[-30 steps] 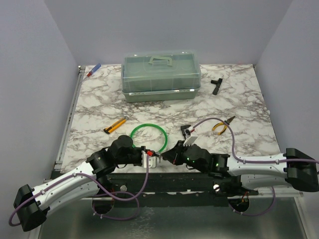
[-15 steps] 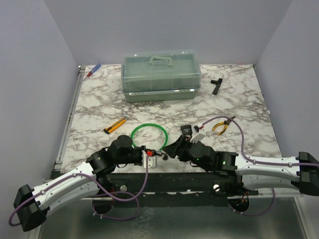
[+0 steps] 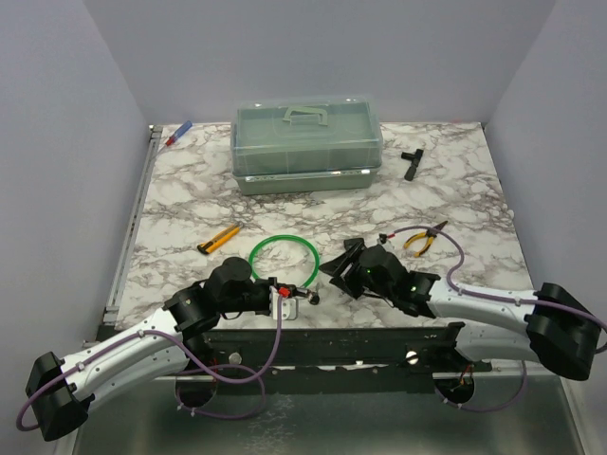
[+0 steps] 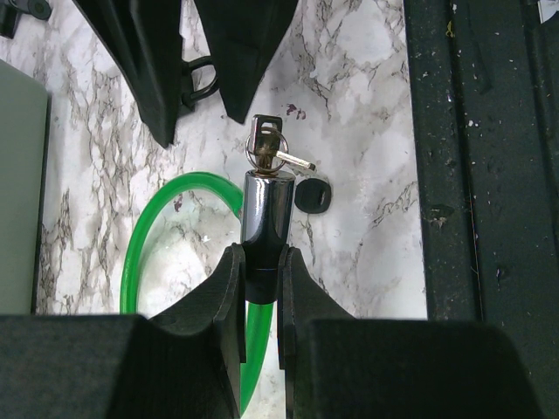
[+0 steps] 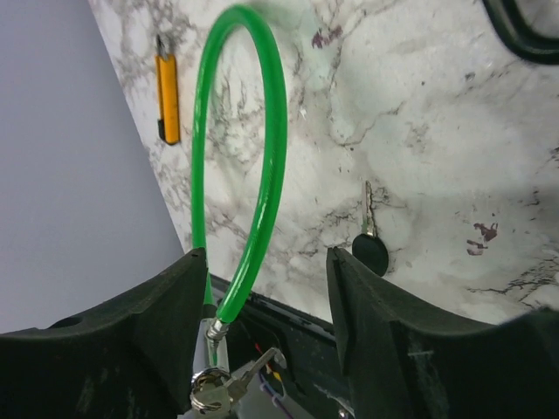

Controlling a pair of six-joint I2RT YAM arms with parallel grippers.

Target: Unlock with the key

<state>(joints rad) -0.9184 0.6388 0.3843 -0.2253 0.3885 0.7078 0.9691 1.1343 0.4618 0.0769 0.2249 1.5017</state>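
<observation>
My left gripper (image 4: pixel 262 262) is shut on the chrome cylinder (image 4: pixel 266 209) of a green cable lock (image 3: pixel 283 242), held low over the table's near edge. Small silver keys on a ring (image 4: pixel 269 150) sit at the cylinder's end. The key, with a round black head and a thin blade (image 5: pixel 370 249), lies flat on the marble beside that end; its head also shows in the left wrist view (image 4: pixel 313 195). My right gripper (image 5: pixel 266 257) is open and empty, just beyond the cylinder (image 5: pixel 210 349), with the green cable (image 5: pixel 271 148) to the left of its fingers. The top view shows it too (image 3: pixel 337 270).
A clear box with a green lid (image 3: pixel 307 142) stands at the back. A yellow cutter (image 3: pixel 219 239) lies left of the cable, yellow-handled pliers (image 3: pixel 419 242) right of it. A black T-shaped tool (image 3: pixel 411 161) and a pen (image 3: pixel 178 133) lie far back. A black rail (image 4: pixel 472 175) edges the table.
My right gripper has drawn back from the lock's end, away from the table's near edge, and turned. The left arm and lock have stayed still.
</observation>
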